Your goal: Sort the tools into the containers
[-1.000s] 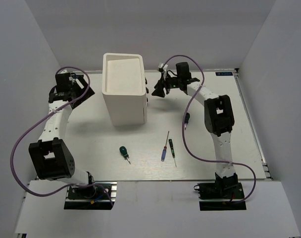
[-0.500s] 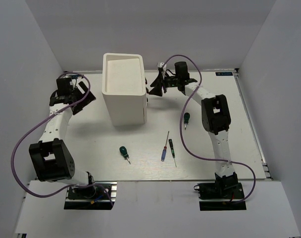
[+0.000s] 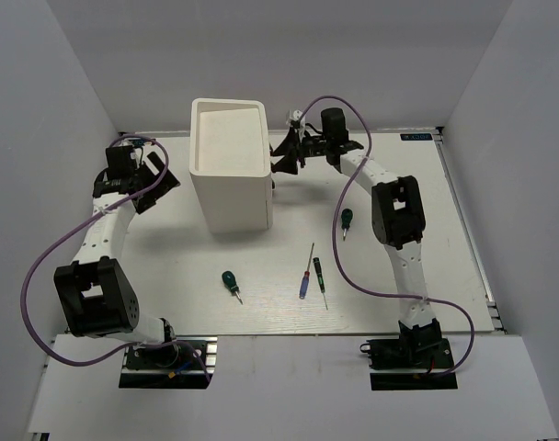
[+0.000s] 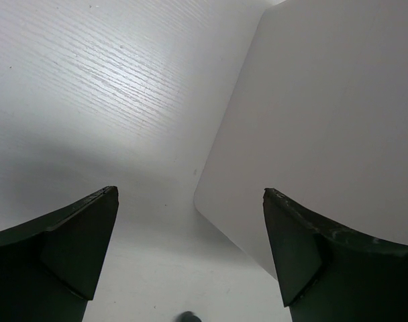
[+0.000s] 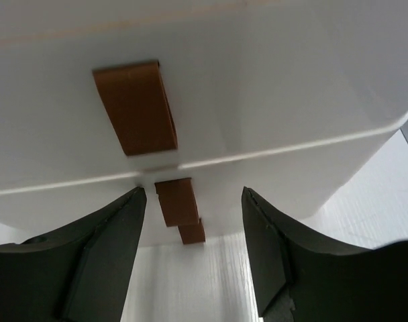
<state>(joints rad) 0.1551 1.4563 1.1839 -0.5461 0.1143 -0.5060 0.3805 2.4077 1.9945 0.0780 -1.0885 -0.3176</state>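
Note:
The white cabinet (image 3: 229, 165) stands at the back, its drawers (image 5: 271, 87) facing right with brown knobs (image 5: 135, 107). My right gripper (image 3: 284, 156) (image 5: 192, 193) is open just off that drawer face, its fingers (image 5: 110, 248) either side of a lower knob (image 5: 178, 201) and touching nothing. My left gripper (image 3: 155, 184) (image 4: 190, 193) hangs wide open and empty left of the cabinet's side wall (image 4: 325, 121). On the table lie two green stubby screwdrivers (image 3: 230, 282) (image 3: 347, 220), a blue-handled screwdriver (image 3: 304, 278) and a black-handled one (image 3: 318, 274). No pliers show.
The right arm's purple cable (image 3: 348, 248) loops over the table close to the right green screwdriver. Grey walls close in the table at the back and on both sides.
My right gripper has moved left and back, closer to the cabinet's drawer face, its jaws a little wider. My left gripper has shifted slightly toward the front; the tools lie unmoved.

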